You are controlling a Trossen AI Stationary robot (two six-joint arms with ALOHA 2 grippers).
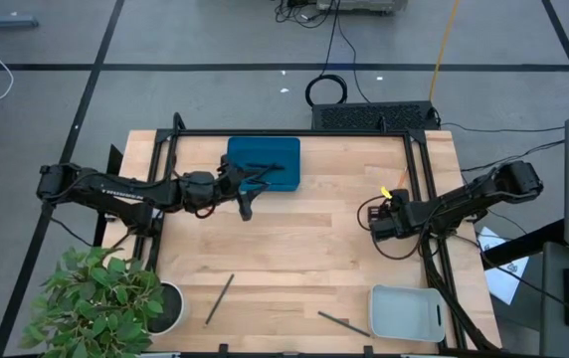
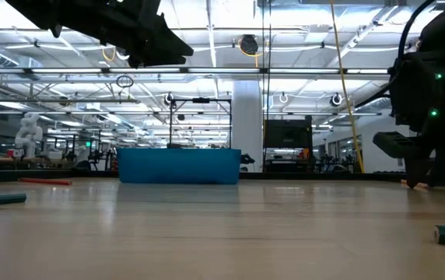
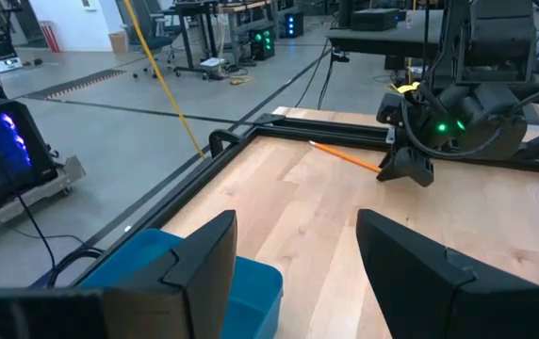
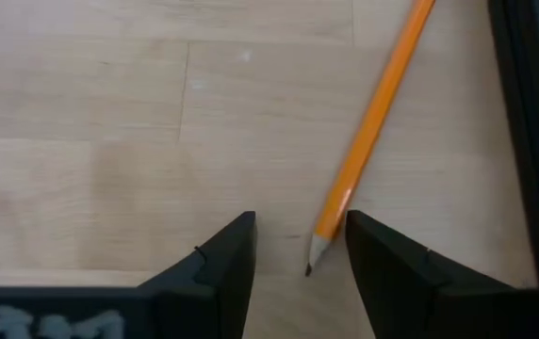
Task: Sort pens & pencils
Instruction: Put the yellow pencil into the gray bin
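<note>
your right claw point(image 4: 300, 247) is low over the wooden table point(image 1: 304, 249), near the right rail of the black frame point(image 1: 419, 169), and its two fingers point(image 4: 220, 254) stand apart with nothing between them but the tip of the orange pencil point(image 4: 373, 127). you can see in the right wrist view that the sharpened point of this pencil lies on the wood in the gap between the fingers, closer to one finger than to the other, and the fingers do not touch it. the body of the pencil runs away from the claw at a slant, toward the black rail, and it lies flat on the table. from the left wrist view you see the same pencil on the wood just beside the right claw, one end under it. your left claw point(image 1: 248, 207) is held above the table at the front edge of the blue tray point(image 1: 265, 161), and its fingers point(image 3: 204, 259) are wide apart and hold nothing. some dark thin sticks lie inside the blue tray, but you cannot tell what they are from above. on the near part of the table one dark stick point(image 1: 219, 298) lies by itself near the potted plant point(image 1: 105, 298), and another dark stick point(image 1: 342, 322) lies just beside the pale grey tray point(image 1: 409, 312). in the low view a red pencil point(image 2: 45, 181) lies flat on the table, to the side of the blue tray.
</note>
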